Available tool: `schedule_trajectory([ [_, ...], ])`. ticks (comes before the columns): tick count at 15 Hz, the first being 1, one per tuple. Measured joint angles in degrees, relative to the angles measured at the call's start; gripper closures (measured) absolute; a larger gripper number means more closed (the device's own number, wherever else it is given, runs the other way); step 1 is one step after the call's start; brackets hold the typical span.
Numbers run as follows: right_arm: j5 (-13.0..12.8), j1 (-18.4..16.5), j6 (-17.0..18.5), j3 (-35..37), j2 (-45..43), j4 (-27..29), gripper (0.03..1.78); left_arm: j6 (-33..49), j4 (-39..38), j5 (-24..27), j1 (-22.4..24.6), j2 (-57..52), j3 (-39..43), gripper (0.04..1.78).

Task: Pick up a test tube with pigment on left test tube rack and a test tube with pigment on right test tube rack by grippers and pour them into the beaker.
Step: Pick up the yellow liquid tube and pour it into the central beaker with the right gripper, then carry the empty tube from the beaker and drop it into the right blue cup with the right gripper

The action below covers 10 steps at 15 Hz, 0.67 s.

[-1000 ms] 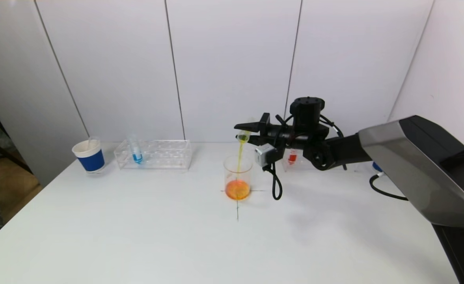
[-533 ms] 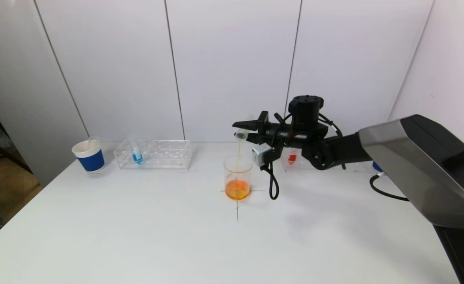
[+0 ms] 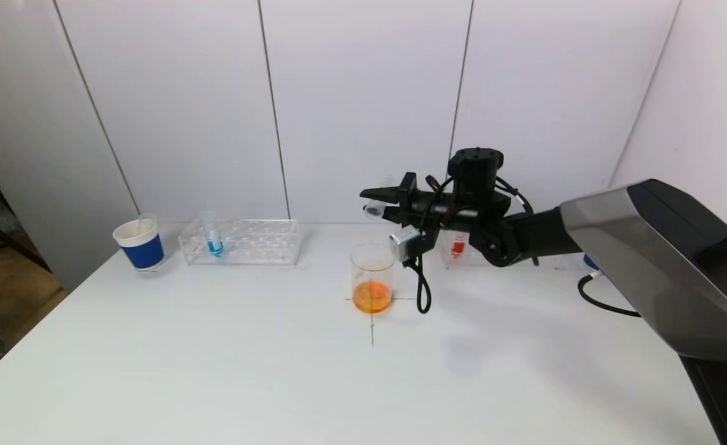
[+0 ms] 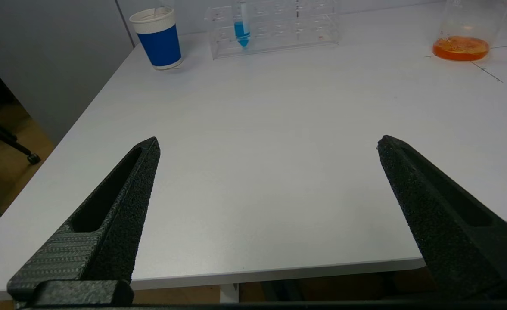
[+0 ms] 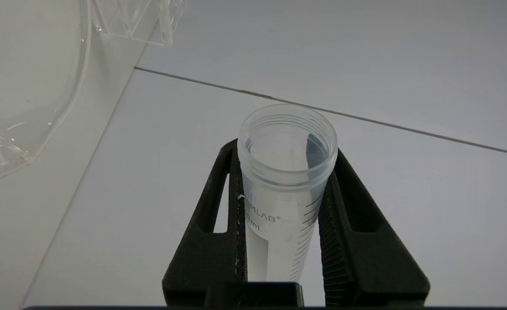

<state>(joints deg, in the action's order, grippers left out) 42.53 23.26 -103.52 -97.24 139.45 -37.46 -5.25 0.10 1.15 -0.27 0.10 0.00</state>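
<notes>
right gripper clamping clear test tube (seemingly emptied), tipped above beaker holding orange liquid

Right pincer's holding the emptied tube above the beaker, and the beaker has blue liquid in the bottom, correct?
Not quite. The right pincer does hold the emptied tube above the beaker, but the liquid in the bottom is orange, not blue, as the head view shows. The blue pigment sits in a tube in the left rack.
</notes>
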Motion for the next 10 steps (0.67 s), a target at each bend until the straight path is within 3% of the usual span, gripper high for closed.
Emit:
schedule_trajectory([
  [6, -0.1, 0.0, 0.9, 1.1, -0.1, 0.1, 1.28, 0.0, 0.0, 0.0, 0.0, 0.0, 0.0, 0.06],
  [8, 0.0, -0.3, 3.6, 1.4, -0.2, 0.0, 1.28, 0.0, 0.0, 0.0, 0.0, 0.0, 0.0, 0.06],
  [10, 0.0, -0.7, 8.7, 1.5, -0.6, -0.2, 1.28, 0.0, 0.0, 0.0, 0.0, 0.0, 0.0, 0.06],
])
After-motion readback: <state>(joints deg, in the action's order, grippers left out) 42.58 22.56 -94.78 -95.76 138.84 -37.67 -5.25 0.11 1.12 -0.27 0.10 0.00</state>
